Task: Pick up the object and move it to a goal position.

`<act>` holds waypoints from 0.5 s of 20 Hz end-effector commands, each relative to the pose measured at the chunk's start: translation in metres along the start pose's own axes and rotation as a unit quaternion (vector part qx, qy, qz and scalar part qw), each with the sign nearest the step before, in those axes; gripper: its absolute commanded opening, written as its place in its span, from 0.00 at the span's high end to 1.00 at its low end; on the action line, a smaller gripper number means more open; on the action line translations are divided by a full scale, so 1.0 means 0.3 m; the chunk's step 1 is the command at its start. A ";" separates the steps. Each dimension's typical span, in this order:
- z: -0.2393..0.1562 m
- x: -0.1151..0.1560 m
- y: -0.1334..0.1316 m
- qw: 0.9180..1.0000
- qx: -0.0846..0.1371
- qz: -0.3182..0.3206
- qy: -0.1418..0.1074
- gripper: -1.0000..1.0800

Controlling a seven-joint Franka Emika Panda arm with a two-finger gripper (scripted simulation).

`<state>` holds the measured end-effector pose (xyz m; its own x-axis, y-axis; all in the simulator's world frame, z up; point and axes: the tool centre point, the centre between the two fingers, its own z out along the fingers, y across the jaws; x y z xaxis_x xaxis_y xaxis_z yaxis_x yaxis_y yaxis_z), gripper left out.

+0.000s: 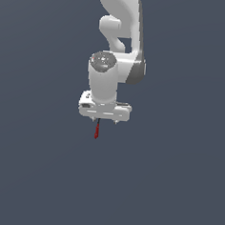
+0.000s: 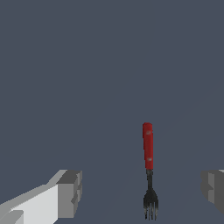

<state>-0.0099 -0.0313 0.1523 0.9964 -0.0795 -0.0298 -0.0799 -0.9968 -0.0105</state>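
Observation:
The object (image 2: 148, 151) is a small fork with a red handle and dark tines; it lies on the plain grey surface. In the exterior view it shows only as a thin dark-red sliver (image 1: 97, 131) just under the white hand. My gripper (image 2: 142, 192) is open, and its grey fingertips (image 2: 70, 192) stand far apart on either side of the fork's tine end without touching it. From outside, the gripper (image 1: 107, 120) points straight down beneath the white arm, its short fingers barely visible.
A uniform dark grey surface (image 1: 175, 186) fills both views. No other objects, containers or edges show.

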 end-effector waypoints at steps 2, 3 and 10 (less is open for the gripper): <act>-0.001 0.000 0.000 1.000 0.000 0.000 0.000 0.04; -0.003 0.001 -0.001 1.000 0.000 -0.002 0.001 0.04; -0.041 0.020 -0.008 1.000 0.004 -0.018 0.014 0.04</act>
<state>-0.0045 -0.0299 0.1621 0.9988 -0.0493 -0.0055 -0.0494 -0.9986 -0.0172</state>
